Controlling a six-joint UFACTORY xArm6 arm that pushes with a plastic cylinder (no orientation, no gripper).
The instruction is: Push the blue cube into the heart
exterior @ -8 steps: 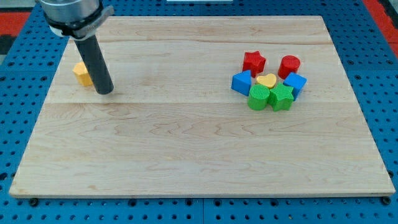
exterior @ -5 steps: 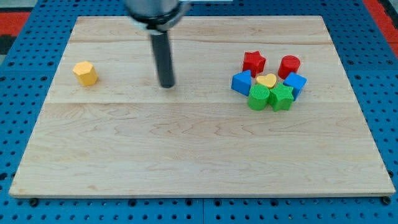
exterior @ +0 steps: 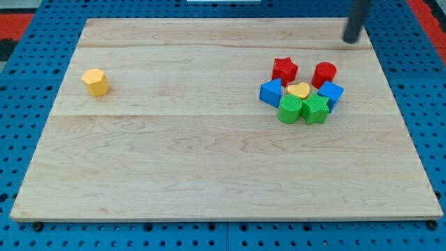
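Wooden counter [exterior: 209, 160] sits on a blue pegboard, with red mat showing at the view's top corners. My tip [exterior: 350, 40] is near the view's top right corner of the board, above and right of the cluster, touching no block. Tool is a plain rod, so there are no jaws to spread or pinch with.

Cluster at right centre:
- blue cube [exterior: 330, 93] on the cluster's right edge, just right of the yellow heart [exterior: 299, 90], touching or nearly so; can't tell which
- red cylinder [exterior: 324, 72] just above the cube
- red star [exterior: 284, 69] above-left of the heart
- second blue block [exterior: 271, 92] left of the heart, shape unclear
- green cylinder [exterior: 290, 109] and green star [exterior: 315, 109] packed below heart and cube

Yellow hexagonal block [exterior: 95, 81] sits far off at the view's left, irrelevant.

Risks, as I judge them:
- a straight path down to the cube's right side passes close to the red cylinder and could clip it into the cluster
- a leftward push could shove heart and second blue block along, since everything is packed tight
- an off-centre hit could rotate the cube and slide it onto the green star
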